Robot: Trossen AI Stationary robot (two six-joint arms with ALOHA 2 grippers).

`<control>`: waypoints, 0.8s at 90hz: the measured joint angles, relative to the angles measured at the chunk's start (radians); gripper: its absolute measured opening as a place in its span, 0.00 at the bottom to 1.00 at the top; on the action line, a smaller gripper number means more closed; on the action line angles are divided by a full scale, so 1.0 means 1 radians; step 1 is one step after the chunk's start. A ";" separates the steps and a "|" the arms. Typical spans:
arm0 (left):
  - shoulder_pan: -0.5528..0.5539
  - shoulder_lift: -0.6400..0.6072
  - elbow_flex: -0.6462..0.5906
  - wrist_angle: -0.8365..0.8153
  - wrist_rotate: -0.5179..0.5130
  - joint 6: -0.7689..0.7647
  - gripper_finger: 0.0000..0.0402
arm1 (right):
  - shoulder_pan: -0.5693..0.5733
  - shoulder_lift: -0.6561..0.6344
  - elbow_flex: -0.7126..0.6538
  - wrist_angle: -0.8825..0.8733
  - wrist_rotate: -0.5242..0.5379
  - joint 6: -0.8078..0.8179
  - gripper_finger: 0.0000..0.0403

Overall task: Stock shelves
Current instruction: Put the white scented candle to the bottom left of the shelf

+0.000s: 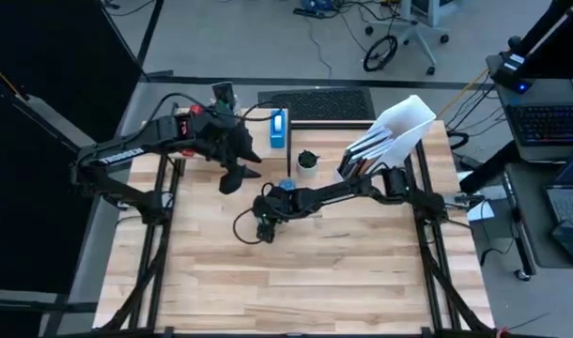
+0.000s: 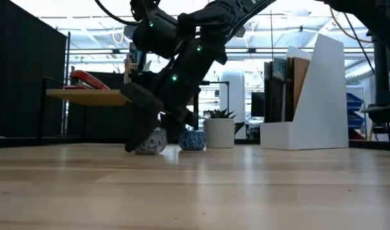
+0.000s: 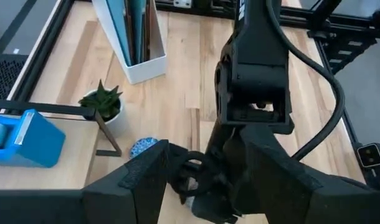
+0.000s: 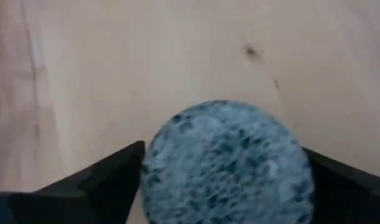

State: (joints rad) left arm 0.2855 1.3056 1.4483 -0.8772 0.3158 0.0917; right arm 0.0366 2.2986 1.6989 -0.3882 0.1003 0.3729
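Observation:
A round blue-grey speckled pot (image 4: 227,162) sits on the tabletop mid-table, and my right gripper (image 1: 266,225) is shut on it from above. In the low view this pot (image 2: 151,142) rests on its base. My left gripper (image 1: 238,175) hangs open above the table just beyond it, holding nothing. The low wooden shelf (image 2: 86,97) at the far left carries a red stapler (image 2: 86,80) and a blue tape dispenser (image 1: 279,127). The white file holder (image 1: 399,131) stands at the far right with folders in it. My right gripper has the speckled pot between its two fingers, one finger (image 4: 103,177) against each opposite side of the round rim (image 4: 154,155). The fingers point down from above. The pot's base stays on the tabletop.
A second blue patterned pot (image 2: 193,139) and a white pot with a small green plant (image 2: 219,131) stand just behind the held one, near the shelf's thin black leg (image 3: 106,134). The near half of the tabletop (image 1: 296,282) is bare wood.

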 joint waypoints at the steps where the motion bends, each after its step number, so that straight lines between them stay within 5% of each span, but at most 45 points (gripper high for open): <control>1: 0.000 0.000 0.000 0.000 0.000 0.000 0.50 | 0.000 0.000 0.000 0.000 0.001 0.001 0.90; 47: 0.000 0.000 0.000 0.011 0.000 -0.002 0.50 | 0.003 -0.168 -0.002 -0.095 0.014 -0.084 0.95; 72: 0.000 0.000 0.000 0.000 -0.033 -0.008 0.50 | 0.002 -0.338 -0.002 -0.361 0.181 -0.130 0.95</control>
State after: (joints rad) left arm 0.2855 1.3056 1.4479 -0.8771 0.2825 0.0836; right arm 0.0391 1.9610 1.6970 -0.7495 0.2810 0.2426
